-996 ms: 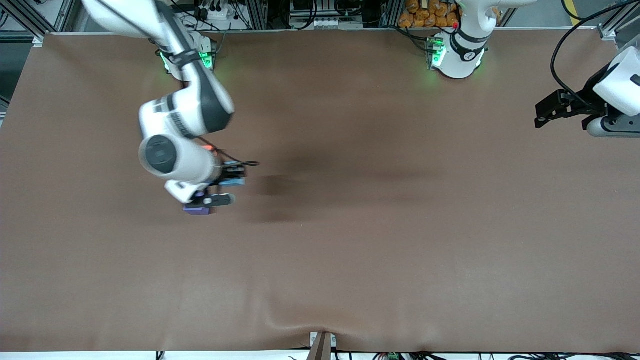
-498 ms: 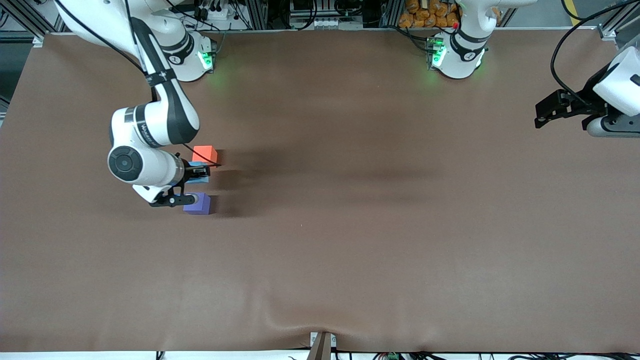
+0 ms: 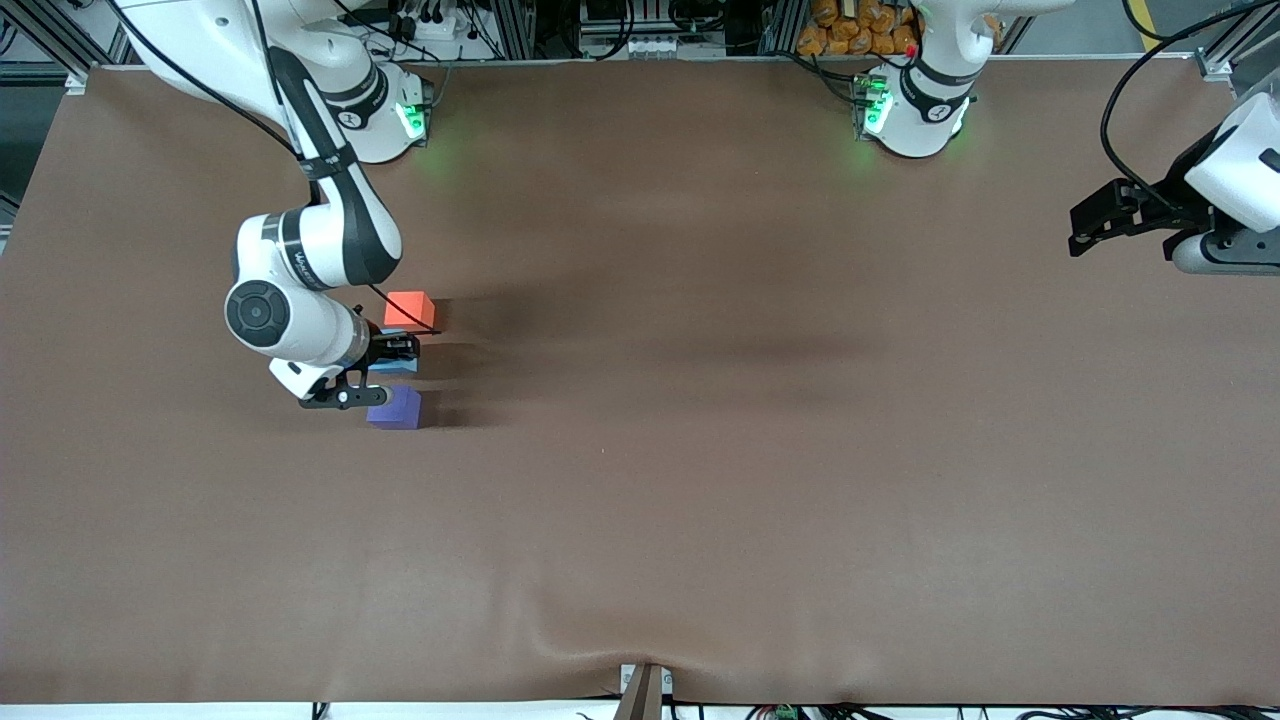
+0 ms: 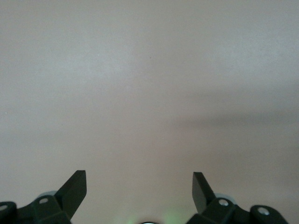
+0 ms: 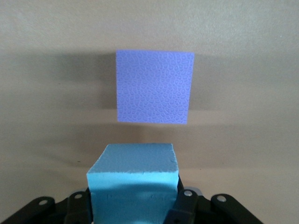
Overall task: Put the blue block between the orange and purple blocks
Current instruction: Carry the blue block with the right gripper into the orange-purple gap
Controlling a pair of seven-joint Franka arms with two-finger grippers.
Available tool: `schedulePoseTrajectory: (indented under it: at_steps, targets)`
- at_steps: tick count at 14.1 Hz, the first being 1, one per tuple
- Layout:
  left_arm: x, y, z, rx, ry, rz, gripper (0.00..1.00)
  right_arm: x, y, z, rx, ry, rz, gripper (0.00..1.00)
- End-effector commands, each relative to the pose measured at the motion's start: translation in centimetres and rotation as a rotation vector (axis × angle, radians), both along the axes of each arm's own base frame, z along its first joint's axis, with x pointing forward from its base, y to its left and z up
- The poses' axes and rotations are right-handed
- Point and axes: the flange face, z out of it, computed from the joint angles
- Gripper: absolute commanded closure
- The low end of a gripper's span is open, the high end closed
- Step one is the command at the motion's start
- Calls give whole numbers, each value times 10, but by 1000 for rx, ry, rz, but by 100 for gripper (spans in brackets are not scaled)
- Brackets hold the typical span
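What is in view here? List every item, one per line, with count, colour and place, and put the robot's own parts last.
blue block: one, sky blue, held by the right gripper between the orange and purple blocks.
orange block: one, orange-red, on the table toward the right arm's end, farther from the front camera than the purple block.
purple block: one, violet, on the table, nearer to the front camera than the orange block.
table: one, brown cover.
right gripper: one, black, shut on the blue block, between the two other blocks.
left gripper: one, black, open, waiting over the left arm's end of the table.
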Motion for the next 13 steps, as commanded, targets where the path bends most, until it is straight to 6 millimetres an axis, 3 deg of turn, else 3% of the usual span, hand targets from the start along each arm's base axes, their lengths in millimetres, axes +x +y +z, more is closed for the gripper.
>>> schedulePoseTrajectory:
  at_steps: [1,13]
  targets:
    - [-1,-2,5,-12,4,6,0,-10,-5,1,4,-24,9,100]
    - [-1,-2,5,-12,4,6,0,-18,-10,-42,-5,-78,-2,100]
